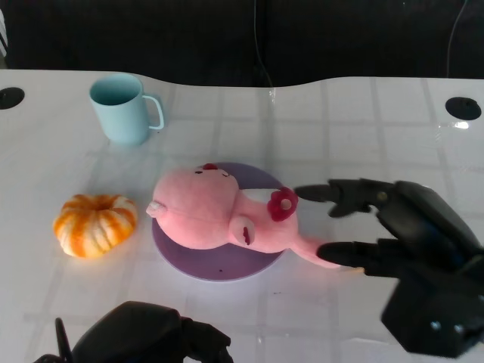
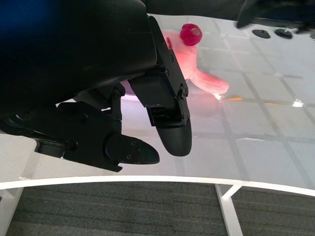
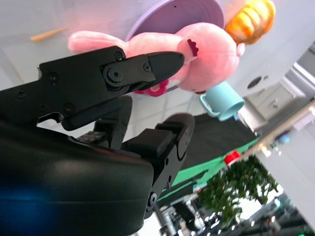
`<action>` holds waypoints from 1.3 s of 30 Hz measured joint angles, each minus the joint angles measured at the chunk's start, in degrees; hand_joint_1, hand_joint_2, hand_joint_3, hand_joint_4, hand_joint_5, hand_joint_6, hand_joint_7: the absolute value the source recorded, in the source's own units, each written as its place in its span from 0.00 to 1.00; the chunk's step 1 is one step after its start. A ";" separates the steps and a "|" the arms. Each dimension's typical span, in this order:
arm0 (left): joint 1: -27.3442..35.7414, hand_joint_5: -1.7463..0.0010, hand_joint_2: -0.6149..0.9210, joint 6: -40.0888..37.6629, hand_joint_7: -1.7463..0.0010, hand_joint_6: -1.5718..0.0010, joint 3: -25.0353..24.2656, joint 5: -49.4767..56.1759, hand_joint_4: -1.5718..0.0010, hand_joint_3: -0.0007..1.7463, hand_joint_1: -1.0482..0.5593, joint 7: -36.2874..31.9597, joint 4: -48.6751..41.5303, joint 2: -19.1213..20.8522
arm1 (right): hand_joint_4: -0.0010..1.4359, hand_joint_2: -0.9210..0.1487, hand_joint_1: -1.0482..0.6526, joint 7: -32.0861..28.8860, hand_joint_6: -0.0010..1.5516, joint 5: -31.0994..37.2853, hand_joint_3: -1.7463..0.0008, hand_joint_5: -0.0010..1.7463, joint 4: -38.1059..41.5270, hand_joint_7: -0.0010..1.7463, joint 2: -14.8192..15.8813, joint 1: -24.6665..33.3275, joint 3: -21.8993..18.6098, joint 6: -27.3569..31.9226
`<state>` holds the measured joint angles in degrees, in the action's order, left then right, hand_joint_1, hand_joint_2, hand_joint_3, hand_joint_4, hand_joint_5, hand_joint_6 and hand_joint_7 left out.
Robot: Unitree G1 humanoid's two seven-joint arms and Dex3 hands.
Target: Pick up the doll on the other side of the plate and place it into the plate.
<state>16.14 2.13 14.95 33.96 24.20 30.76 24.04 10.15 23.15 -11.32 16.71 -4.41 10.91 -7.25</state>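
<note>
Left hand (image 1: pixel 155 333) curled on nothing, right hand (image 1: pixel 393 227) spread beside pink doll (image 1: pixel 223 210) lying on purple plate (image 1: pixel 219 266), bench (image 1: pixel 340 128).

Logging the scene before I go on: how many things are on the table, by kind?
Pink doll: 1
Purple plate: 1
Light blue mug: 1
Orange pumpkin: 1
Total: 4
</note>
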 measured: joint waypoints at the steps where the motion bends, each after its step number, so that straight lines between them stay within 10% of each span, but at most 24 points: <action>1: -0.06 0.30 1.00 -0.19 0.73 0.39 0.01 0.00 0.53 0.13 0.56 0.00 -0.01 -0.03 | 0.52 0.02 0.48 -0.31 0.55 -0.45 0.96 0.56 -0.76 0.14 0.07 1.47 -0.97 -0.64; 9: -0.40 0.28 1.00 -0.64 0.74 0.41 -0.59 -0.68 0.54 0.12 0.57 0.00 -0.22 0.20 | 0.57 0.00 0.62 1.97 0.64 -3.01 0.93 0.61 -8.62 0.20 2.11 11.00 -5.98 1.22; 13: -0.48 0.28 1.00 -0.64 0.74 0.41 -1.35 -1.08 0.55 0.12 0.57 0.01 -0.36 0.66 | 0.59 0.23 0.65 5.01 0.64 -4.14 0.61 0.65 -12.57 0.26 3.16 14.30 -7.36 4.72; 17: -0.50 0.29 1.00 -0.60 0.74 0.41 -1.83 -1.87 0.55 0.14 0.55 0.02 -0.66 1.14 | 0.63 0.51 0.68 5.29 0.60 -3.86 0.27 0.93 -13.21 0.62 3.28 16.16 -7.65 4.74; 23: -0.35 0.29 1.00 0.66 0.73 0.41 -2.31 -2.54 0.55 0.14 0.55 -0.01 -0.83 1.79 | 0.62 0.58 0.63 4.85 0.53 -1.39 0.22 1.00 -11.08 0.84 4.06 16.56 -6.97 1.95; 39: 0.56 0.28 1.00 0.76 0.71 0.42 -3.33 -3.19 0.56 0.15 0.53 0.01 -0.70 1.91 | 0.60 0.54 0.63 2.83 0.50 1.12 0.24 1.00 -9.28 0.85 3.54 16.39 -5.52 2.22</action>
<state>16.70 2.89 11.62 30.77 24.20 30.06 25.96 12.98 24.27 -20.60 20.26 11.99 5.39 -5.04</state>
